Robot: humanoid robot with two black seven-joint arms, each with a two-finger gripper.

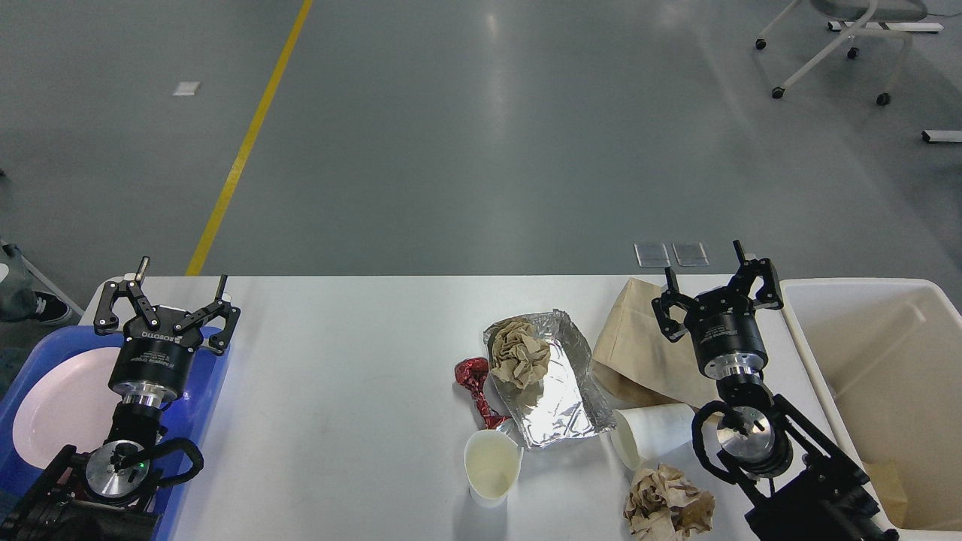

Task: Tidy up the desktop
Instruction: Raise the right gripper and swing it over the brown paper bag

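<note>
right gripper [705,279] open above brown paper bag [639,346].

Both arms reach forward, left gripper [180,279] and right gripper [704,269] spread wide, holding nothing.

Even, bright overhead illumination is seen throughout, and focus is held sharp from the near edge to the far floor [481,135], where pale vertical streaks of reflected ceiling light are carried on the glossy grey surface. The white desktop [338,376] is rendered near its brightest without detail being lost, and only soft, short shadows are cast beside the items on it. Specular glints are shown on the crumpled foil [560,387]. No motion blur is visible.
</note>
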